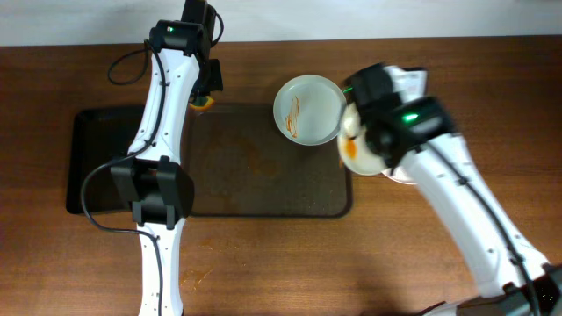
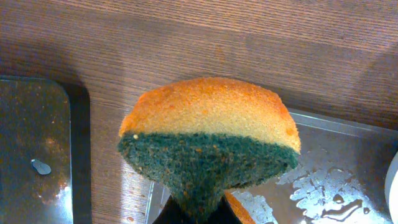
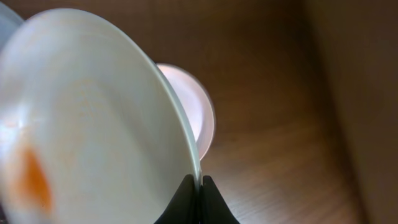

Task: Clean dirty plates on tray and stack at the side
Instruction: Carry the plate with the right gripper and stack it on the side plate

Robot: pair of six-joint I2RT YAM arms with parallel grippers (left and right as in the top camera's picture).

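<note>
The brown tray (image 1: 263, 175) lies mid-table. One plate (image 1: 307, 108) with thin orange streaks rests at its far right corner. My right gripper (image 1: 367, 133) is shut on the rim of a second plate (image 1: 358, 149) with an orange smear and holds it tilted over the tray's right edge. In the right wrist view this plate (image 3: 93, 124) fills the left, pinched in the jaws (image 3: 199, 186). A third plate (image 1: 402, 176) lies flat on the table beneath it and shows behind it in the right wrist view (image 3: 198, 109). My left gripper (image 1: 203, 98) is shut on an orange and green sponge (image 2: 208, 137) above the tray's far left corner.
A smaller black tray (image 1: 97, 158) lies just left of the brown tray and shows in the left wrist view (image 2: 31, 155). The brown tray's wet surface (image 2: 323, 186) has water drops. The left arm crosses over both trays.
</note>
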